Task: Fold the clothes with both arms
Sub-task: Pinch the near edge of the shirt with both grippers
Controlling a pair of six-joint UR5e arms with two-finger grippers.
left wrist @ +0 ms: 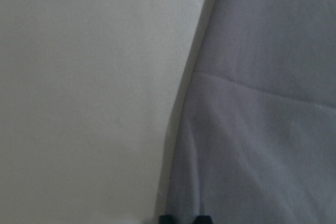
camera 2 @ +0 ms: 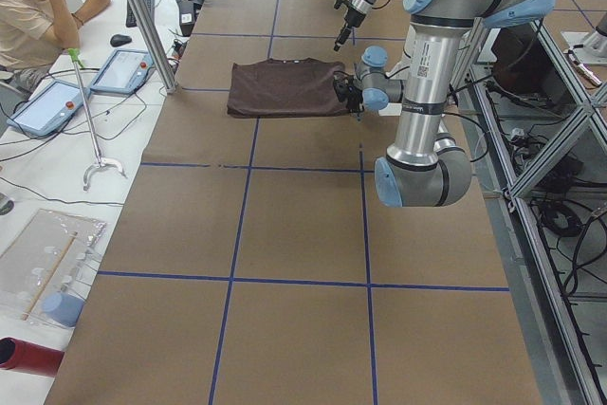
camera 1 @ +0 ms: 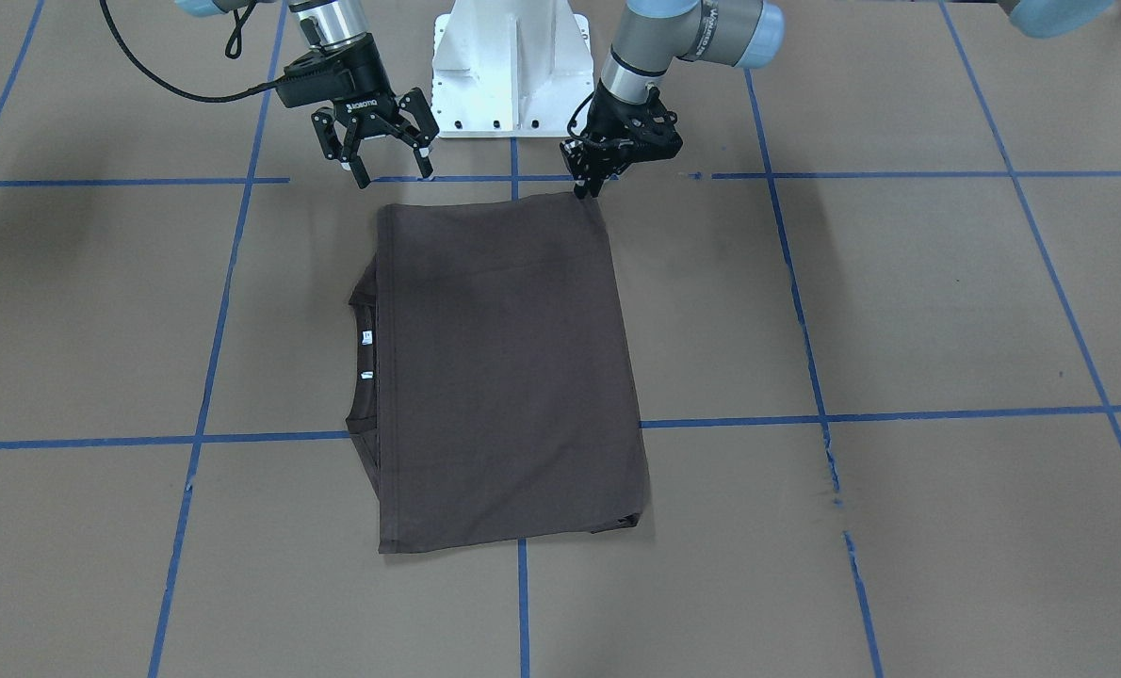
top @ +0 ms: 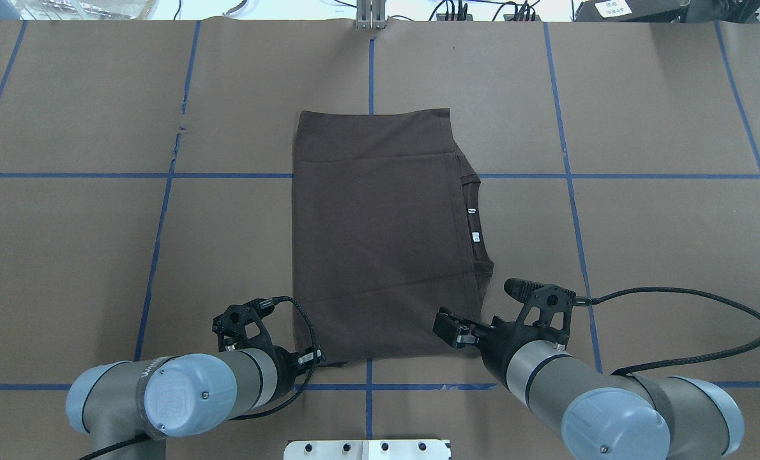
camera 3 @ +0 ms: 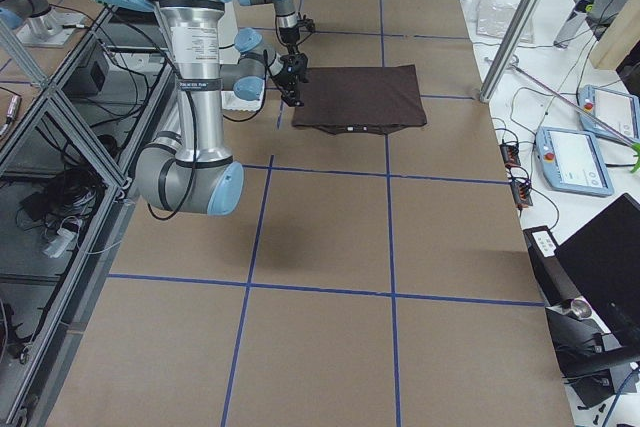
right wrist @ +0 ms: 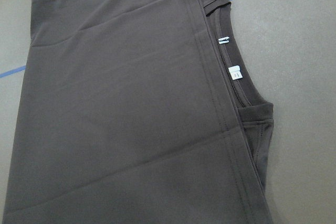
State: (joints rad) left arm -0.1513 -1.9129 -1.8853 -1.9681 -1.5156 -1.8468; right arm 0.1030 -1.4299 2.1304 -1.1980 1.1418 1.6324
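Folded T-shirt [camera 1: 504,377], collar [camera 1: 355,358] half hidden

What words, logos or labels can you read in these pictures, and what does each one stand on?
"ROBOTIQ": white print on the black body of the right gripper.
"UR": logo on the blue joint cap of the left arm.
Print on the white neck tags of the T-shirt: too small to read.
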